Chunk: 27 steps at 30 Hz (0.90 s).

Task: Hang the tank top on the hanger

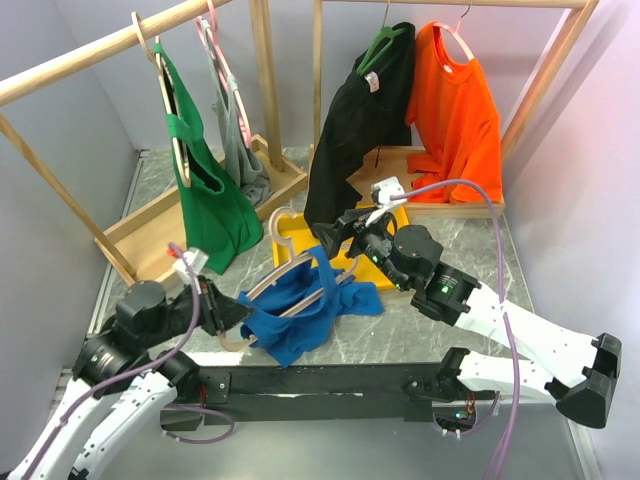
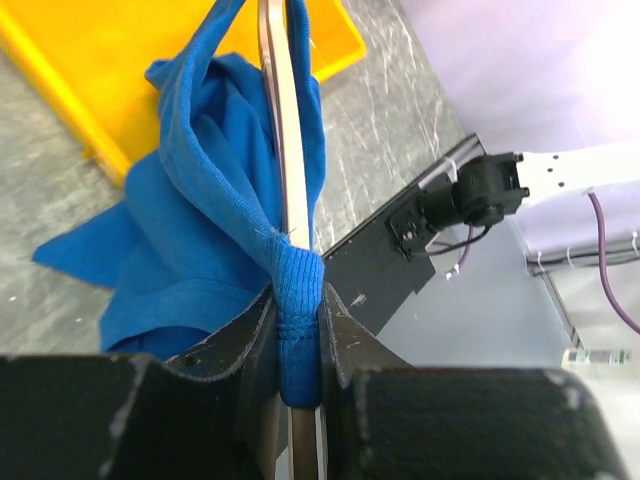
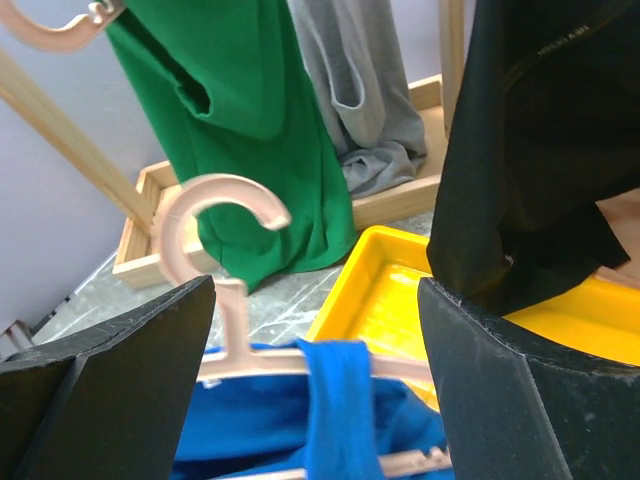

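At the near table edge, just past the black mounting bar (image 1: 320, 380), the L gripper (image 1: 228, 312) is clenched on one end of the wooden hanger (image 1: 283, 273) w/ a fold of the blue tank top (image 1: 300, 315) caught in the same bite. The L wrist view shows it plainly: both fingertips (image 2: 255, 330) squeeze a ribbed blue hem against the hanger's thin edge (image 2: 290, 150), and the rest of the tank top (image 2: 190, 230) hangs bunched to one side. That pinch prob. serves two jobs, propping the hanger off the marble table (image 1: 470, 240) and keeping the cloth from sliding off that end. Further in, the tank top hangs crumpled above the table, partly over the yellow tray (image 1: 400, 215), w/ the hanger bars running through it. Beyond that, the R gripper (image 1: 345, 240) sits at the hanger's far side, jaws spread wide and holding nothing. From its wrist cam the hanger hook (image 3: 233, 315) and a blue strap (image 3: 335, 400) draped over the bar sit framed btwn the open fingers (image 3: 110, 380); can't tell if anything touches. I'd judge the job partway: one strap on, body not yet pulled straight, the R likely lined up to take the strap or hanger. At the back, a dark green tank top (image 1: 205, 200), a grey one (image 1: 240, 130), a black garment (image 1: 355, 130) and an orange shirt (image 1: 460, 110) hang on wooden racks.
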Motion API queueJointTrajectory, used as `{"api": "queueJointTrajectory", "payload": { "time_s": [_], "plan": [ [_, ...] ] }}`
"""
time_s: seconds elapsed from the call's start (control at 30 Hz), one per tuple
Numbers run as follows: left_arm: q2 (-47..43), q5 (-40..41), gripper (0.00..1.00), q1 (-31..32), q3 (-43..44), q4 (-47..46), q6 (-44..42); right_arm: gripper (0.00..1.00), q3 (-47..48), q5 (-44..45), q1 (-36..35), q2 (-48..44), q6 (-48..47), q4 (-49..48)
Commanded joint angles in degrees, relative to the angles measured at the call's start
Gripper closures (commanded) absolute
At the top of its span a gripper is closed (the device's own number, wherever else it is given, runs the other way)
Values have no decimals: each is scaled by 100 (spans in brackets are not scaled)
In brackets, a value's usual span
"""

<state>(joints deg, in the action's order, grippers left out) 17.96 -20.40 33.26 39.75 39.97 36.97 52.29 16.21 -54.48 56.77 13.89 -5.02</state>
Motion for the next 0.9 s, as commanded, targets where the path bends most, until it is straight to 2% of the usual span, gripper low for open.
{"api": "queueJointTrajectory", "payload": {
  "time_s": [0.0,0.17,0.4,0.63,0.87],
  "plan": [
    [-344,475,99,14,472,274,144,11,-9,269,16,71,228,-289],
    [-679,625,99,6,595,389,161,11,9,243,7,132,246,-316],
    [-1109,1038,99,-65,1061,1118,187,11,193,129,25,395,237,-333],
    [-1338,1530,99,-275,1553,1804,188,11,956,-565,25,1159,281,-588],
    [-1224,2040,99,-355,2404,2489,73,11,1617,-864,16,1661,342,-729]
  ]
}}
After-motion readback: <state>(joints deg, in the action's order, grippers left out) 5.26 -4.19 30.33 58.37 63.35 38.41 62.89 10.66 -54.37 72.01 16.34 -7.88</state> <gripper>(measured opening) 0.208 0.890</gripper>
